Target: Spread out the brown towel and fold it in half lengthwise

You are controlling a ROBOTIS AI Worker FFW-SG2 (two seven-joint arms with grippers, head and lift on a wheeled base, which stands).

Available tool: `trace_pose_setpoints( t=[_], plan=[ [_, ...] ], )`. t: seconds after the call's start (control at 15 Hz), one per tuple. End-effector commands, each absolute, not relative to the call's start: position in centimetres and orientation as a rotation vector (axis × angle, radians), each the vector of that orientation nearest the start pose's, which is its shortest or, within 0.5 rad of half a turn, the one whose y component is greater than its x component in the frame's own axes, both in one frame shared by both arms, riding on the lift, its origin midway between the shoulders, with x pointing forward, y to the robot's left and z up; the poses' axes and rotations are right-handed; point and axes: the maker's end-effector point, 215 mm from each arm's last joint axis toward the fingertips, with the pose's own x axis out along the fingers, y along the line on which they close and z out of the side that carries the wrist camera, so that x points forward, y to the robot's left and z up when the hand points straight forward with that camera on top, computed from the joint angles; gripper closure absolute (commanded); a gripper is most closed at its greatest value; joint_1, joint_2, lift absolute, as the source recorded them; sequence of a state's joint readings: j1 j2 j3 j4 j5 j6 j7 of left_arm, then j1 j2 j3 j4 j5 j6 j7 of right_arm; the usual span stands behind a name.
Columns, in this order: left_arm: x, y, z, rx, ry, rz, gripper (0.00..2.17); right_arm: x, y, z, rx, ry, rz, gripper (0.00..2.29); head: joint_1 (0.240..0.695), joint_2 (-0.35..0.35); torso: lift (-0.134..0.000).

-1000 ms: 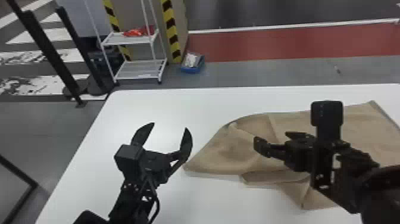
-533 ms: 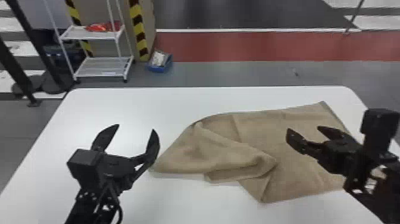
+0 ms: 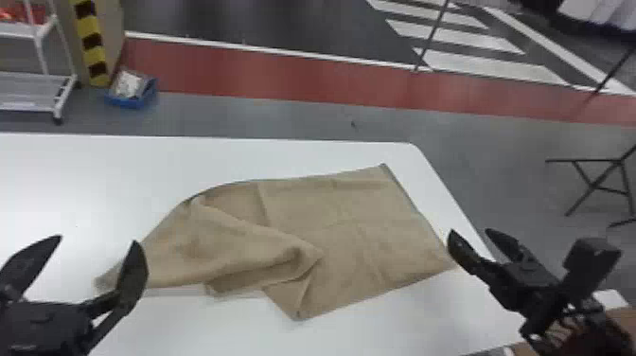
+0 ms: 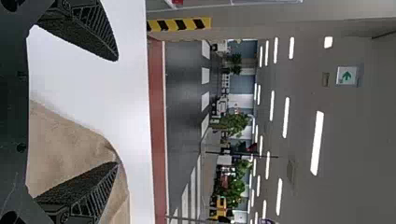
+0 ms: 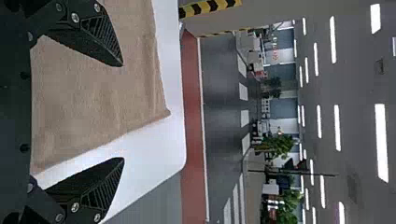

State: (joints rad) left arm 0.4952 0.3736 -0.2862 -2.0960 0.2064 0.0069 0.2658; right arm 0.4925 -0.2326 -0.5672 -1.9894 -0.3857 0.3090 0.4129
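Observation:
The brown towel (image 3: pixel 340 222) lies on the white table, fairly flat at its right part, with a loose fold bunched over its left part. My left gripper (image 3: pixel 97 239) stands open near the towel's left tip, with nothing held. Over the towel's near right corner, by the table's right edge, is my right gripper (image 3: pixel 468 232), also open. In the left wrist view the towel (image 4: pixel 65 144) is behind one finger of the left gripper (image 4: pixel 116 112). The right wrist view has the towel's straight edge and a corner (image 5: pixel 161 112) beyond the open right gripper (image 5: pixel 123 112).
The white table (image 3: pixel 94 165) has a rounded far right corner. Past it on the floor are a wheeled white rack (image 3: pixel 33 90), a blue bin (image 3: pixel 130 92) and, at the right, thin black stand legs (image 3: pixel 601 184).
The head view has swung toward the right. My right gripper has moved right, from above the towel's middle to its right side. The towel looks unchanged, and both grippers remain open.

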Motion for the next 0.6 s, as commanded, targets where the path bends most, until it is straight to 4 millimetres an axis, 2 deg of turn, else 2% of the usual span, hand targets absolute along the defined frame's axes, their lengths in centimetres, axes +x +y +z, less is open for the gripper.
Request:
trace_pose_setpoints(
  t=[0.0, 0.13, 0.27, 0.4, 0.53],
  plan=[
    [40.8, 15.1, -36.3, -0.003, 0.116, -0.179, 0.09, 38.5, -50.3, -37.2, 0.013, 0.227, -0.050, 0.19, 0.695, -0.350, -0.128],
    [39.7, 14.4, -37.9, -0.001, 0.161, -0.192, 0.17, 37.0, -52.4, -38.8, 0.006, 0.245, -0.095, 0.21, 0.695, -0.350, -0.128],
    [38.6, 12.6, -39.3, -0.002, 0.205, -0.228, 0.22, 35.9, -54.2, -39.6, -0.005, 0.250, -0.130, 0.22, 0.695, -0.350, -0.128],
    [37.9, 10.9, -40.0, -0.013, 0.229, -0.258, 0.32, 35.3, -55.4, -39.3, -0.015, 0.244, -0.155, 0.21, 0.695, -0.350, -0.128],
    [37.5, 8.3, -41.7, 0.003, 0.295, -0.307, 0.34, 34.8, -56.5, -38.9, -0.020, 0.237, -0.177, 0.22, 0.695, -0.350, -0.128]
  ],
)
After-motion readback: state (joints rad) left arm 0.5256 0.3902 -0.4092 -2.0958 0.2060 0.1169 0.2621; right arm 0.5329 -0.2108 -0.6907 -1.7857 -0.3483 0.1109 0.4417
